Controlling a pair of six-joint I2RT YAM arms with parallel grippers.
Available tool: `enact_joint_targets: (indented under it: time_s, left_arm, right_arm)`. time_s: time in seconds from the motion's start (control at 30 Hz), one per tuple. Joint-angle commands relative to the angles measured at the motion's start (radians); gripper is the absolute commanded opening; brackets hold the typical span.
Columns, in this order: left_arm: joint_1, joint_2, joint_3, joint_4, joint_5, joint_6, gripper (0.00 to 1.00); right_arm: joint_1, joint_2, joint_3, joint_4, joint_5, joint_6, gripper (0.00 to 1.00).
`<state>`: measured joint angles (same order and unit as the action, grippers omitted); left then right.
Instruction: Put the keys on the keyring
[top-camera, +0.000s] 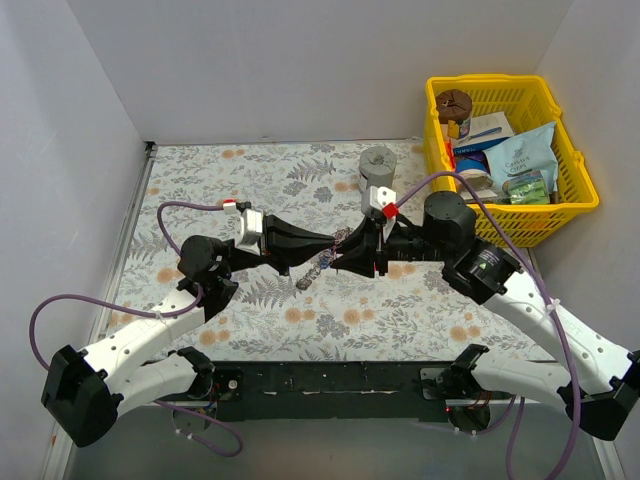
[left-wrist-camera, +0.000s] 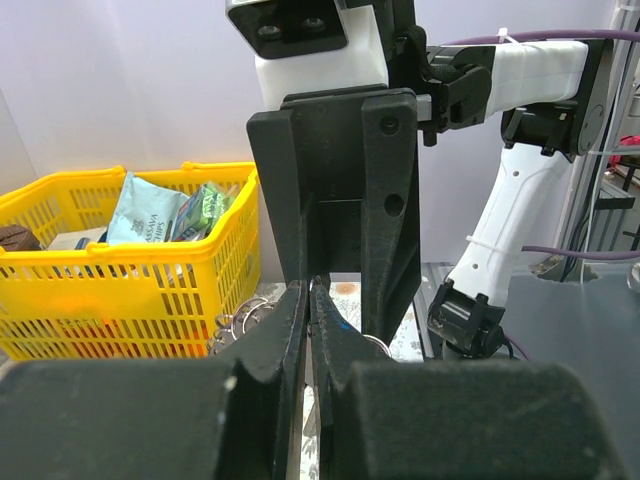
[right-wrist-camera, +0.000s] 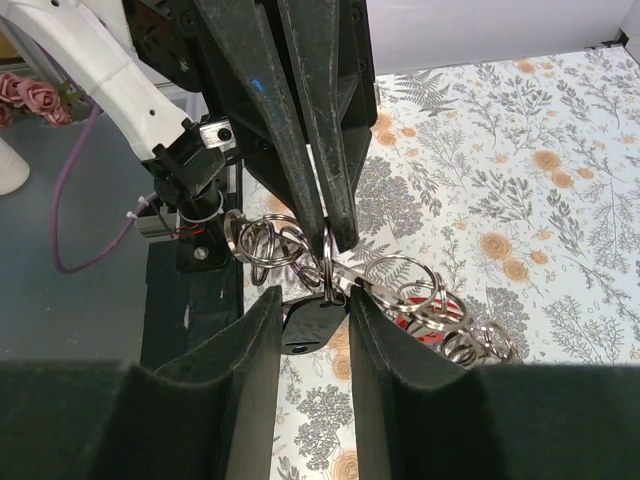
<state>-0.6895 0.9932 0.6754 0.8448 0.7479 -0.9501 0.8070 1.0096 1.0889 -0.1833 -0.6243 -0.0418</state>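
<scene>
Your two arms meet nose to nose over the middle of the flower-patterned table (top-camera: 250, 320), with the bunch raised between them. The left gripper (right-wrist-camera: 328, 236) reaches in from above in the right wrist view, its two fingers pressed together with no gap. The tips are clenched on the thin silver wire of the keyring (right-wrist-camera: 352, 277). The right gripper (right-wrist-camera: 314, 300) has its fingers partway apart, and a small black tab (right-wrist-camera: 305, 332) sits in the gap with the ring wire crossing just above it. You cannot tell from these views whether the pads actually clamp the tab or merely flank it. A cluster of small silver loops hangs off the keyring on both sides of the left fingertips, and a red plastic head shows among the loops on the right side. In the top view the keys (top-camera: 316, 268) dangle just below the meeting point of the two grippers, above the table. A grey cup (top-camera: 378, 165) stands upright behind the right gripper. A yellow basket (top-camera: 545, 225) of packets sits at the far right corner, well apart from the work.
</scene>
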Motion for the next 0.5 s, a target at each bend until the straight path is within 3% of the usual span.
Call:
enact_joint_targets:
  time_s: [0.0,0.27,0.47]
  left_arm:
    - [-0.002,-0.044,0.032,0.062,-0.028,0.03,0.0]
    - [-0.002,-0.071,0.03,-0.016,-0.041,0.076,0.0]
    - [-0.002,-0.094,0.029,-0.075,-0.048,0.106,0.0]
  right_arm:
    - [-0.003,-0.029,-0.018,-0.036,0.049,-0.02,0.25]
    - [-0.003,-0.088,-0.02,-0.048,0.116,-0.035,0.69]
    - [-0.003,-0.149,-0.024,-0.047,0.144,-0.061,0.86]
